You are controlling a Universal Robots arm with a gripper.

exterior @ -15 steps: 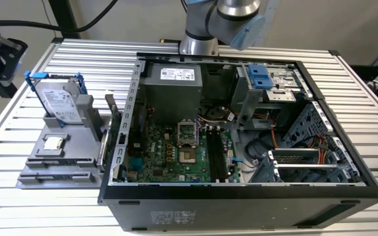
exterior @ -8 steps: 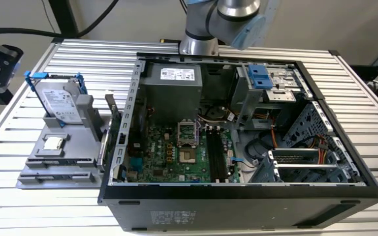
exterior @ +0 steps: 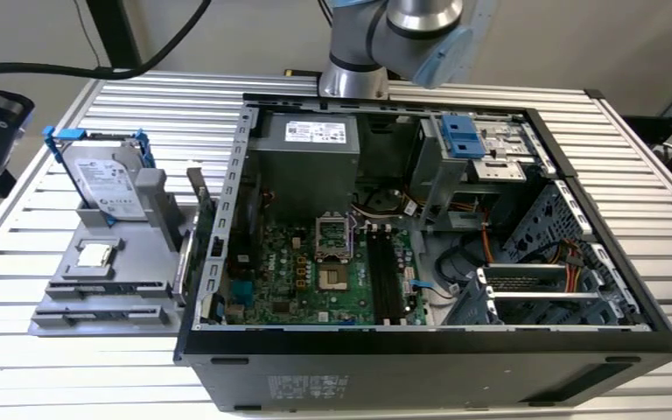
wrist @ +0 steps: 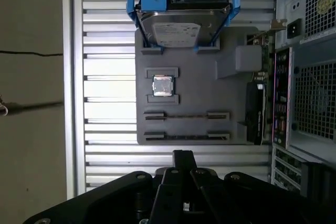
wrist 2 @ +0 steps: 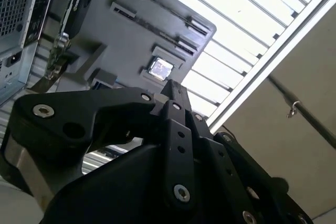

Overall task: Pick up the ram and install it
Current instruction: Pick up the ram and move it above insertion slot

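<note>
My gripper (wrist: pixel 182 155) hangs above the slatted table just off the edge of a grey parts holder (wrist: pixel 236 85), its black fingers closed together with nothing between them; in the second wrist view the gripper (wrist 2: pixel 173 86) points at the same holder. The holder has two long narrow slots (wrist: pixel 186 115), each showing a thin dark line. The ram would stand edge-on there, and I cannot tell it apart from the slots. The open computer case (exterior: pixel 213 346) lies beside the holder, with long black motherboard slots (exterior: pixel 385 276).
On the holder are a silver hard drive in a blue frame (wrist: pixel 178 24), a small square chip (wrist: pixel 162 85) and a dark card on edge (wrist: pixel 255 111) next to the case's back panel (wrist: pixel 310 66). The table edge (wrist: pixel 72 77) runs past the holder.
</note>
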